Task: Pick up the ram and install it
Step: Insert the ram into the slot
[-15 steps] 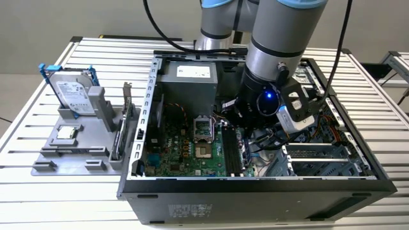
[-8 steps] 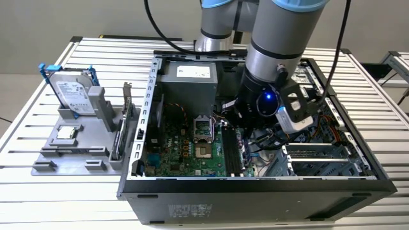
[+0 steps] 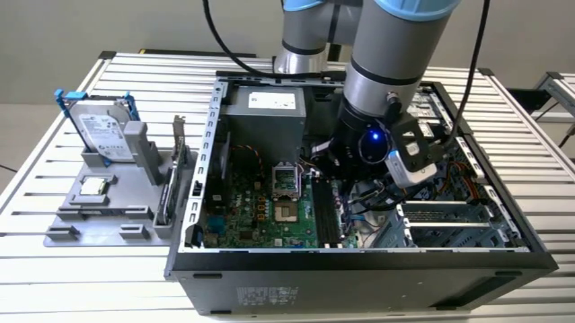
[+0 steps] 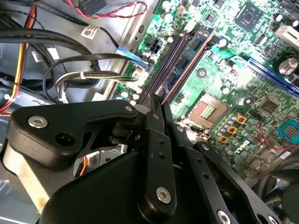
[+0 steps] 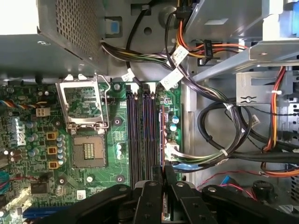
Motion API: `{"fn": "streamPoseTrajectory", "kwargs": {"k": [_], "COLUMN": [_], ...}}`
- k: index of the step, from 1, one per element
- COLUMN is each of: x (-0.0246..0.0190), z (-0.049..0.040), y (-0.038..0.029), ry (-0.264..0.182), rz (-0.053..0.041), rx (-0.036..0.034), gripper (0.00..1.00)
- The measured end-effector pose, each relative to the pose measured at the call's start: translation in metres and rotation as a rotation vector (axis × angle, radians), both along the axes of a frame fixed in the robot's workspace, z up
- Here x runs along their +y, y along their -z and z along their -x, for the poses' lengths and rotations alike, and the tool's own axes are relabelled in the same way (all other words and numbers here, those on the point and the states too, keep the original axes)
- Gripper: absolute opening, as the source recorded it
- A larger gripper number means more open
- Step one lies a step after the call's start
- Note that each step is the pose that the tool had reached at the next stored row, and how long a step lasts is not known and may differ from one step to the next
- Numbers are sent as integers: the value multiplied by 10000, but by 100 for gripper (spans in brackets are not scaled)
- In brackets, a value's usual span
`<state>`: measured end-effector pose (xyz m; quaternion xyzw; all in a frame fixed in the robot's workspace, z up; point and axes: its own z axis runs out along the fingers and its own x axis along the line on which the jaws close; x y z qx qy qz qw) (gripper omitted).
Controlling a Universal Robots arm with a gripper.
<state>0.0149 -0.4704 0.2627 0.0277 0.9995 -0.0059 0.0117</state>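
Gripping ram [image 5: 162,140] edge-on, apparently over motherboard slots [image 5: 145,135] (fingers [image 5: 171,175] closed on it).

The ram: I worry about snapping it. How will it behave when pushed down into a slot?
The ram looks thin and flat, so it is probably stiff along its length yet liable to crack if bent sideways. The gripper seems to pinch only its middle, so it may tilt under a push. It is likely light.
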Motion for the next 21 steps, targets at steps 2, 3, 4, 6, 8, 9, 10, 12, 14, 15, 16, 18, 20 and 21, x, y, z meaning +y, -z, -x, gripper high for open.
{"fn": "streamPoseTrajectory", "kwargs": {"k": [2,3,4,6,8,9,10,12,14,15,16,18,20,21], "x": [4,6,9,15,24,29,34,42,50,54,58,66,76,79], "z": [0,1,1,1,2,3,3,4,5,5,6,7,7,7], "y": [29,43,56,78,92,101,110,125,138,144,150,160,174,182], "ry": [0,0,0,0,0,0,0,0,0,0,0,0,0,0], "rz": [1,1,1,1,1,0,-3,-4,-6,-6,-8,-10,-9,-10], "rx": [0,0,0,1,1,1,0,0,0,0,0,0,0,0], "gripper": [0,0,0,0,0,0,0,0,0,0,0,0,0,0]}}
